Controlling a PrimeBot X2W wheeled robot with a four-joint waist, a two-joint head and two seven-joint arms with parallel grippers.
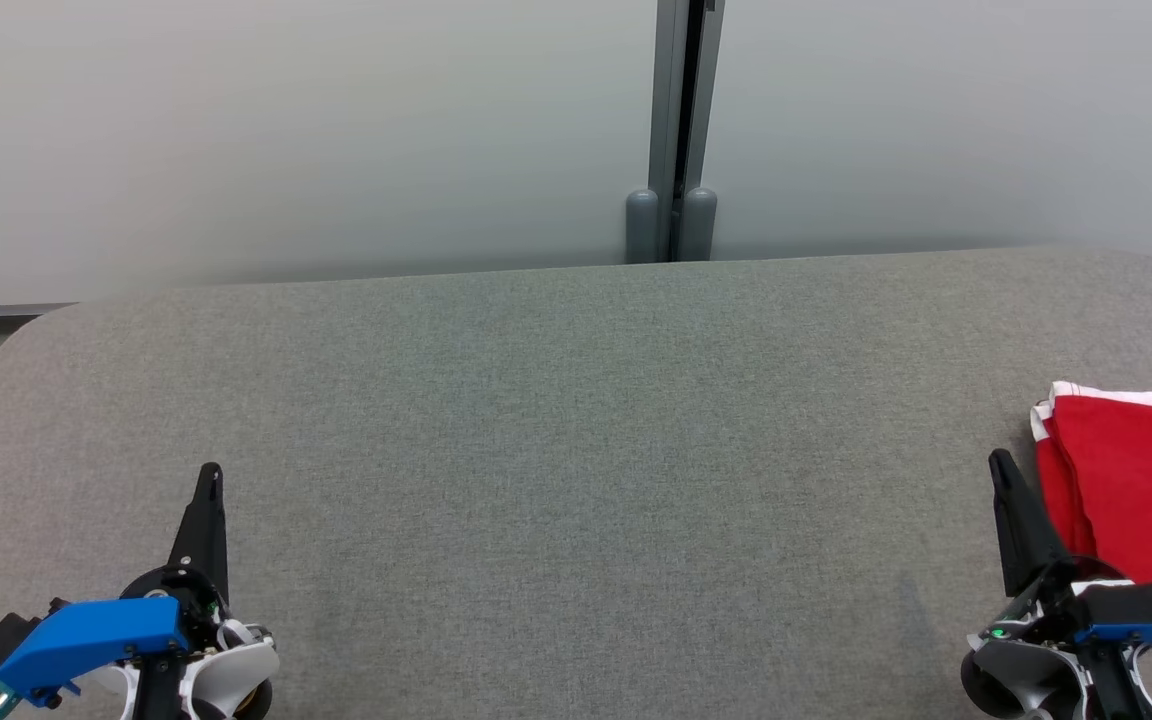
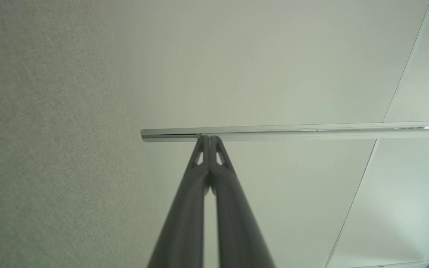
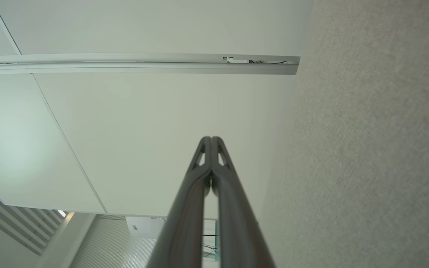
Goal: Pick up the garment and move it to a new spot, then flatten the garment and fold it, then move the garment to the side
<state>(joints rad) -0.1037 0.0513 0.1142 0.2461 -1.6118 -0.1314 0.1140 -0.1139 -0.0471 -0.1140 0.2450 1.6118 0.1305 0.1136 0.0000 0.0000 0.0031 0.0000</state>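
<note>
Two pincers show at the near edge of our head view, fingers pointing away from us. We log the left pincer (image 1: 208, 472) low on the left over the grey table (image 1: 576, 450), its fingers pressed into one dark spike. In our left wrist view its fingers (image 2: 186, 201) meet at the tips with only a thin slit lower down and nothing between them. We log the right pincer (image 1: 1000, 460) low on the right in the same pose. In our right wrist view its fingers (image 3: 233, 201) also meet at the tips and grip nothing.

We see the garment (image 1: 1136, 470), red with white trim, lying in a folded heap on the table just to the right of the right pincer. Its near edge passes behind that pincer's body, so we cannot tell if they touch. Its right side is cut off by the frame. It lies well apart from the left pincer.

Ahead of both pincers the table's grey fabric runs to a rounded far edge. Beyond that we see a pale wall (image 1: 286, 130) with a grey post (image 1: 681, 120) standing between the two pincers, nearer the right one. In each wrist view a metal rail (image 2: 292, 130) crosses the wall past the fingertips.
</note>
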